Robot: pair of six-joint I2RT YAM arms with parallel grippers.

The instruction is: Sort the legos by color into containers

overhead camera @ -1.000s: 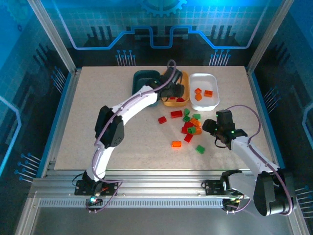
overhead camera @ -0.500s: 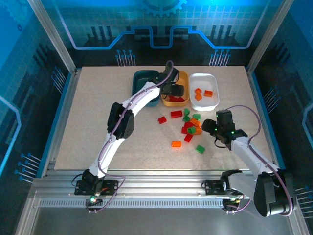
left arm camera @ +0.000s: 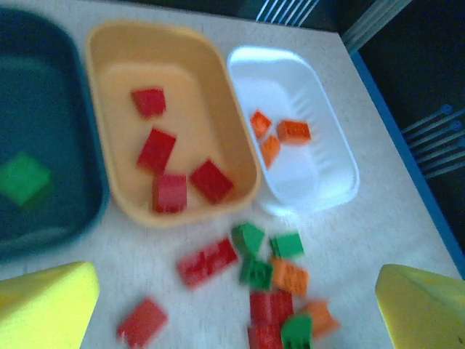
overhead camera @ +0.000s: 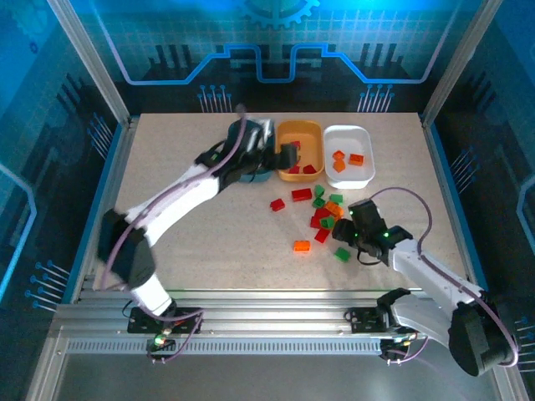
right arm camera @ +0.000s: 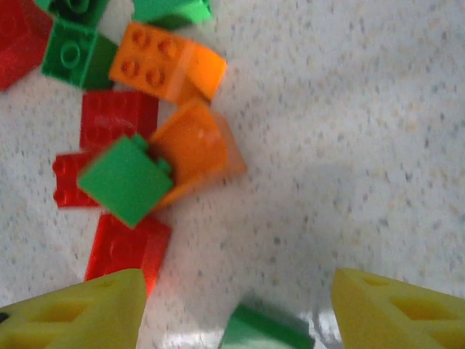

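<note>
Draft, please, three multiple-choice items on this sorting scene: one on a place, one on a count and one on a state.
1. The one green brick already in a tray lies in which tray? A. teal B. orange C. white
2. How many red bricks lie in the orange tray? A. two B. four C. six
3. The left end effector is: A. open and empty B. shut on a red brick C. shut on a green brick
Key: 1 A, it rests on the teal tray's floor; 2 B, four show in the left wrist view; 3 A, its fingers stand wide apart, nothing between.
</note>
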